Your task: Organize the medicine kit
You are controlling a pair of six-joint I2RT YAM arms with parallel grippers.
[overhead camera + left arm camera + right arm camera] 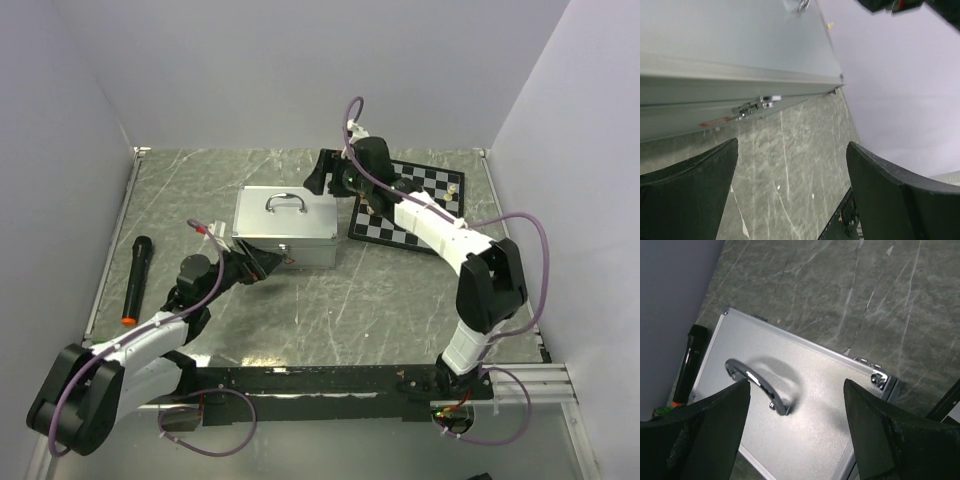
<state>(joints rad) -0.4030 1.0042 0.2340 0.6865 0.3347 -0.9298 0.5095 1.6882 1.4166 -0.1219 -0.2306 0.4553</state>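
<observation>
One medicine kit [285, 228]: silver case, lid down, handle [285, 202] on top, ctr of worktop [380, 300] in top view. Left hand [258, 264]: jaws wide, nothing betw. them, near kit's lower-left corner, facing its latch [757, 104] side. Right hand [322, 178]: jaws wide, empty, at kit's upper-right, looking down on lid in wrist view. Chequered board [420, 205] right of kit, partly under right arm. Black stick w/ orange tip [137, 280] far left, well apart from kit.

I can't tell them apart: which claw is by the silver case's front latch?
The left claw, low before the medicine kit, facing its latch; the right claw hangs above its lid's right rear part.
</observation>
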